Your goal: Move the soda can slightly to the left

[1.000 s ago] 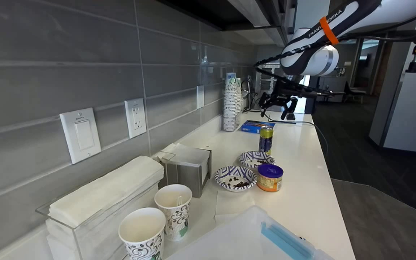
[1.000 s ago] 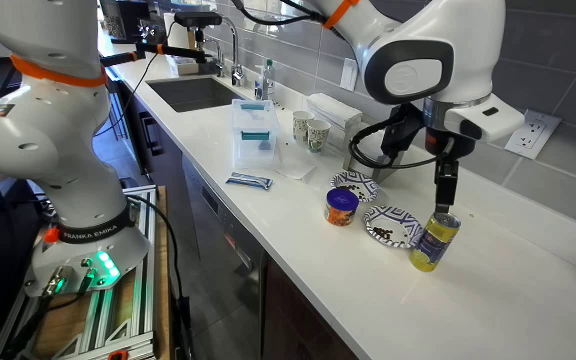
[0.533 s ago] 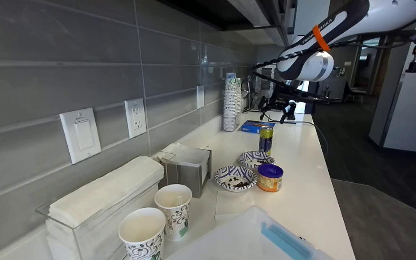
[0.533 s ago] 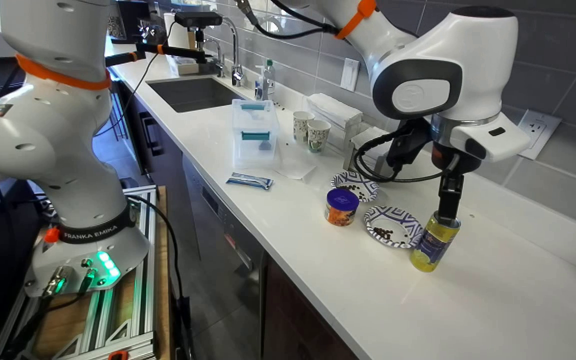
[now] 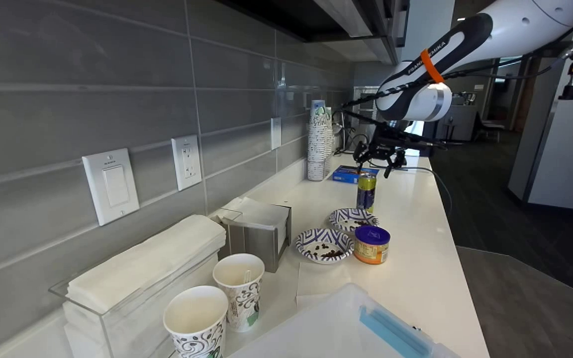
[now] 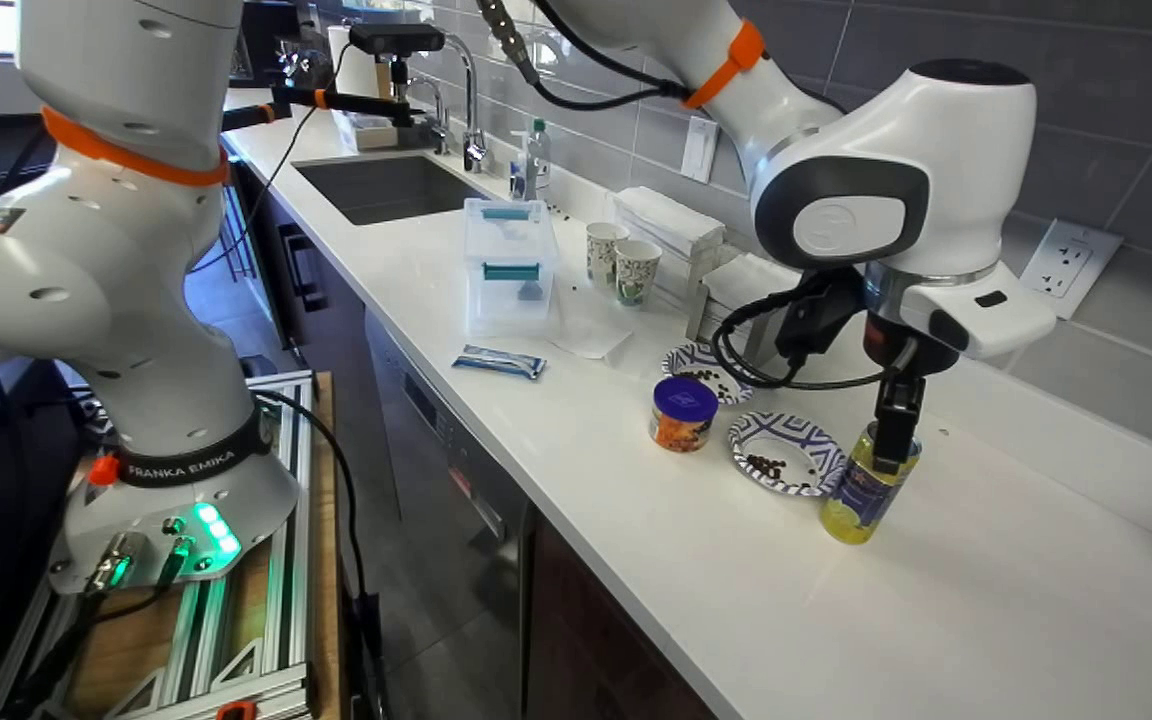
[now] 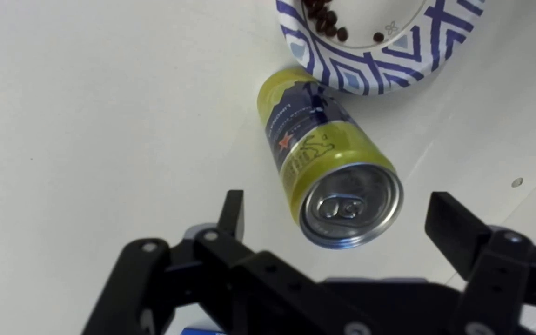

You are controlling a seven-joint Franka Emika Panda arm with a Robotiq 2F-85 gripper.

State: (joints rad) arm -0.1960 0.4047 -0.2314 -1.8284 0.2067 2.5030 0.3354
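Observation:
The soda can stands upright on the white counter, yellow-green with a dark blue label, in both exterior views (image 5: 366, 193) (image 6: 858, 498). In the wrist view the can (image 7: 314, 135) shows its silver top with the pull tab, between and a little ahead of the fingertips. My gripper (image 7: 338, 197) is open, one finger above and to each side of the can's top with a gap on both sides. In the exterior views the gripper (image 5: 373, 170) (image 6: 893, 458) points down at the can's upper part; the near finger hides some of it.
A patterned paper bowl (image 6: 786, 455) (image 7: 349, 77) with dark beans sits right beside the can's base. A second bowl (image 6: 701, 370) and the orange tub (image 6: 683, 415) lie beyond. A blue box (image 5: 351, 174) and stacked cups (image 5: 318, 144) stand behind. A tiled wall (image 6: 1116, 340) borders the counter.
My gripper has come down, closer above the can's top, still open. The can and the other objects have not moved.

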